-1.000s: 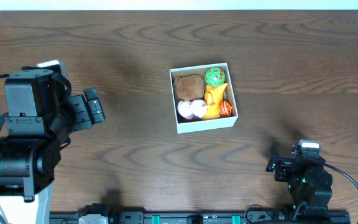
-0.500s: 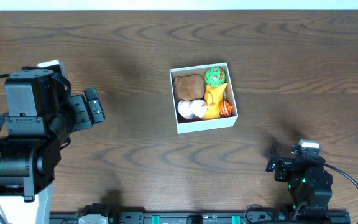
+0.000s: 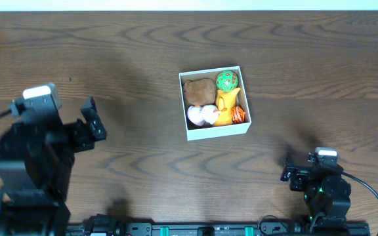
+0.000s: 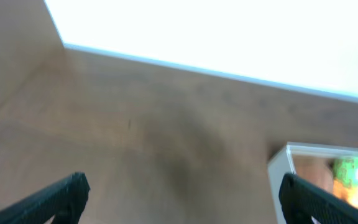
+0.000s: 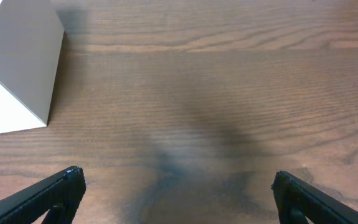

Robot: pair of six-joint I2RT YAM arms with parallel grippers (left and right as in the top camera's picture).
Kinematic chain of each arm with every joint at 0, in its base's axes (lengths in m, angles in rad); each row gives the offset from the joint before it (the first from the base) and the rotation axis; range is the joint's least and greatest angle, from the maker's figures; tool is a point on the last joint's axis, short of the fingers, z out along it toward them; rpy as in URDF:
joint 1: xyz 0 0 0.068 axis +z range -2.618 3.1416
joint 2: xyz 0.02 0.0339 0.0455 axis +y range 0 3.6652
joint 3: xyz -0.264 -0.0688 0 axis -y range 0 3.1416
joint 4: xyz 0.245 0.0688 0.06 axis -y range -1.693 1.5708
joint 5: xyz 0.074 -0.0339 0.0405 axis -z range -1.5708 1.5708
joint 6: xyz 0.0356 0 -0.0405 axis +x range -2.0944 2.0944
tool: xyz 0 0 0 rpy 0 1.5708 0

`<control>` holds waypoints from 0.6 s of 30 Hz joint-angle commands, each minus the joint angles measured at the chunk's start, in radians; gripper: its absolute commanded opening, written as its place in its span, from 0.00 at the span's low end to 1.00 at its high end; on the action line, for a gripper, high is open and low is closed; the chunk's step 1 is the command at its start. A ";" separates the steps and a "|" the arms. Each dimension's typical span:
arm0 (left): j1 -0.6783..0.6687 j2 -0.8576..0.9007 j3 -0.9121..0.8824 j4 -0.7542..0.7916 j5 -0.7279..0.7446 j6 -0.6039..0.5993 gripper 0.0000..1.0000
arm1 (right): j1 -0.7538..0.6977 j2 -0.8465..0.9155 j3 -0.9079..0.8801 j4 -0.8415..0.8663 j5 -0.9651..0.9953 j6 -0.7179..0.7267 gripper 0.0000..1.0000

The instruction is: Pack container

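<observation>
The container (image 3: 218, 130) is a square white box at the table's centre. In it lie a brown plush toy (image 3: 199, 90), a green ball (image 3: 227, 80), a yellow toy (image 3: 226, 103), a white-and-pink toy (image 3: 202, 115) and a small orange toy (image 3: 240, 115). My left gripper (image 3: 96, 120) is open and empty, well left of the box. In the left wrist view it (image 4: 184, 183) hangs over bare wood, with the box's corner (image 4: 281, 167) and the green ball (image 4: 352, 169) at the right. My right gripper (image 3: 289, 169) is open and empty at the front right, over bare wood (image 5: 178, 177).
The box's white outer wall (image 5: 17, 68) fills the upper left of the right wrist view. The table's far edge (image 4: 216, 70) meets a bright white background. The arm bases stand along the front edge, and dark wood lies around the box.
My left arm has risen a little and turned, and its view is blurred by the motion. The right arm and the box's contents have not moved.
</observation>
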 commanded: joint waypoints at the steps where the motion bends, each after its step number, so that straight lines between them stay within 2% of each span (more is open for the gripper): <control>1: 0.005 -0.105 -0.176 0.103 -0.011 0.017 0.98 | -0.009 -0.011 -0.014 0.003 0.005 0.013 0.99; 9: 0.005 -0.402 -0.557 0.325 -0.008 -0.005 0.98 | -0.009 -0.011 -0.014 0.003 0.005 0.013 0.99; 18: 0.005 -0.469 -0.686 0.389 -0.009 -0.004 0.98 | -0.009 -0.011 -0.014 0.003 0.005 0.013 0.99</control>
